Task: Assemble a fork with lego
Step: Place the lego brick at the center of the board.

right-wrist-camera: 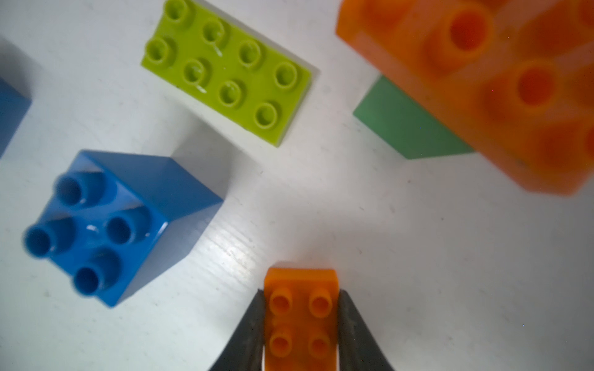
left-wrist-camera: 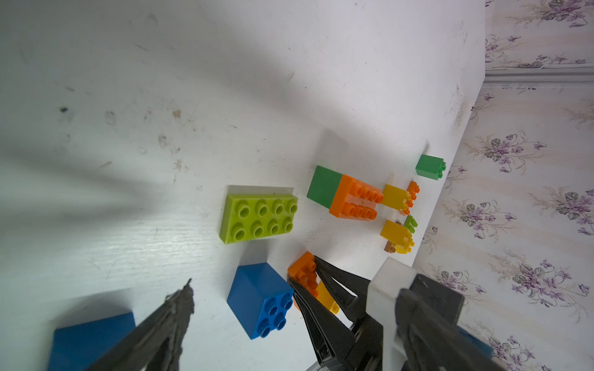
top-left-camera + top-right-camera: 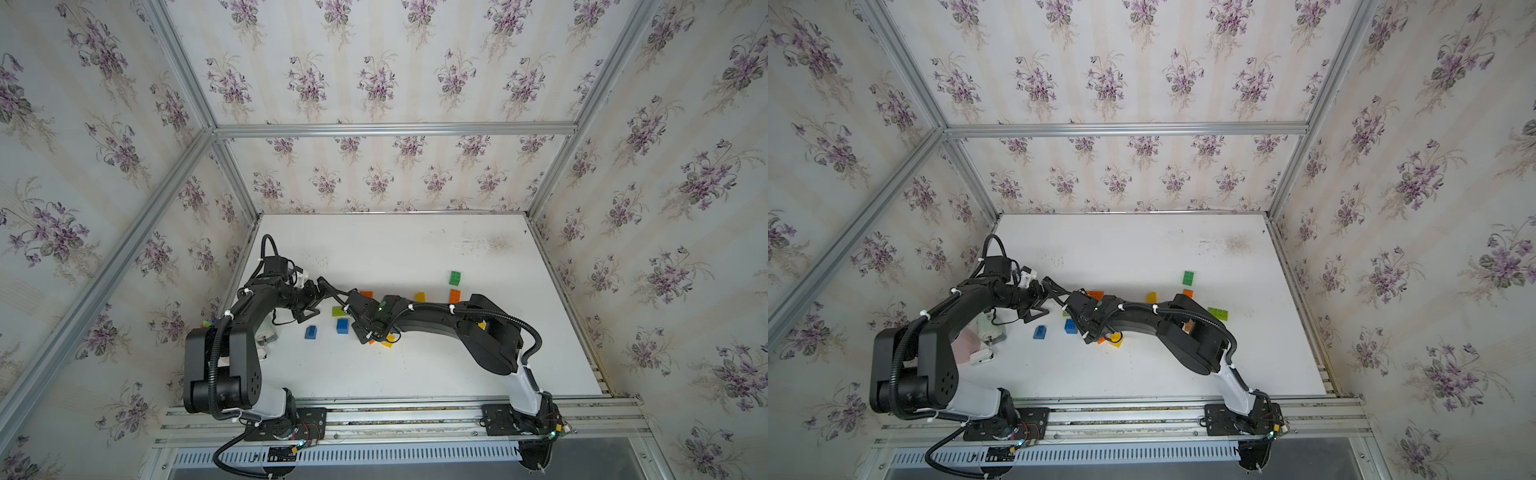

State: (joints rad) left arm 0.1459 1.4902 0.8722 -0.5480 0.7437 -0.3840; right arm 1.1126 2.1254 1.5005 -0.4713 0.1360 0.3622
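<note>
My right gripper [image 1: 300,321] is shut on a small orange lego brick [image 1: 300,308], one finger on each side and the studs facing the camera. In the left wrist view the same orange brick [image 2: 303,268] sits low over the table, with a yellow brick [image 2: 326,297] right behind it. My left gripper [image 2: 303,282] stands wide open and empty, just left of the right gripper [image 3: 363,336] in both top views. A blue square brick [image 2: 260,298] and a lime flat plate [image 2: 258,213] lie close by. An orange oblong brick sits on a green one [image 2: 353,200].
A second blue brick [image 3: 310,332] lies further left. Green [image 3: 454,278], yellow [image 3: 420,296] and orange [image 3: 454,296] bricks sit toward the back right, with a lime one [image 3: 1218,313] beyond the right arm. A small white motor [image 3: 990,328] stands by the left arm.
</note>
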